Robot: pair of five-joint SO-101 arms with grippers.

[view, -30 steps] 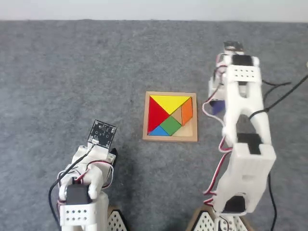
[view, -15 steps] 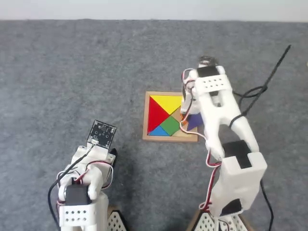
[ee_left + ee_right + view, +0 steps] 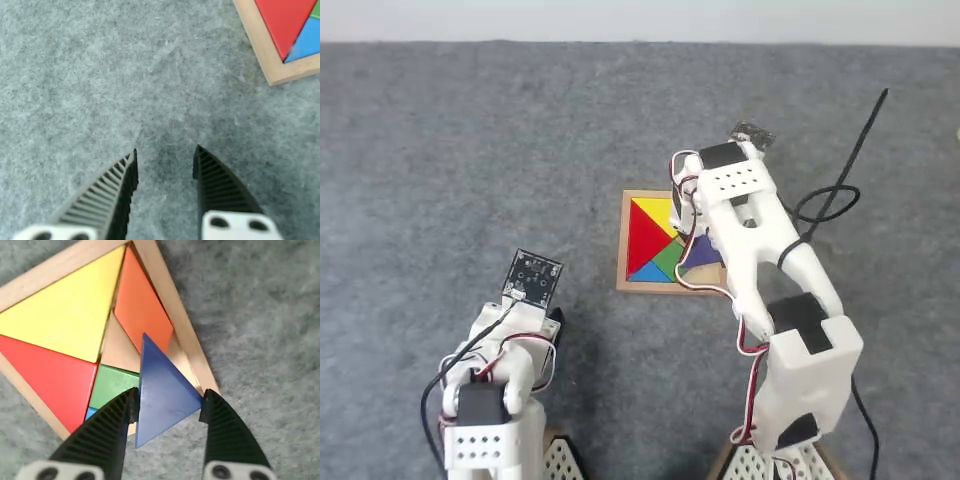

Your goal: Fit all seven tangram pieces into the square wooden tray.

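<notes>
A grey, carpet-like table cover (image 3: 470,130) runs up to a pale strip (image 3: 620,20), perhaps a wall.

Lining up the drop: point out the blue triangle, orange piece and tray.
blue triangle (image 3: 161,393), right wrist view, middle of its top face.
orange piece (image 3: 141,305), right wrist view, middle of its face.
tray (image 3: 169,295), right wrist view, wooden rim beside the orange piece.

Right end effector (image 3: 169,396) (gripping blue triangle (image 3: 161,390)) swung over the tray (image 3: 623,240).
</notes>
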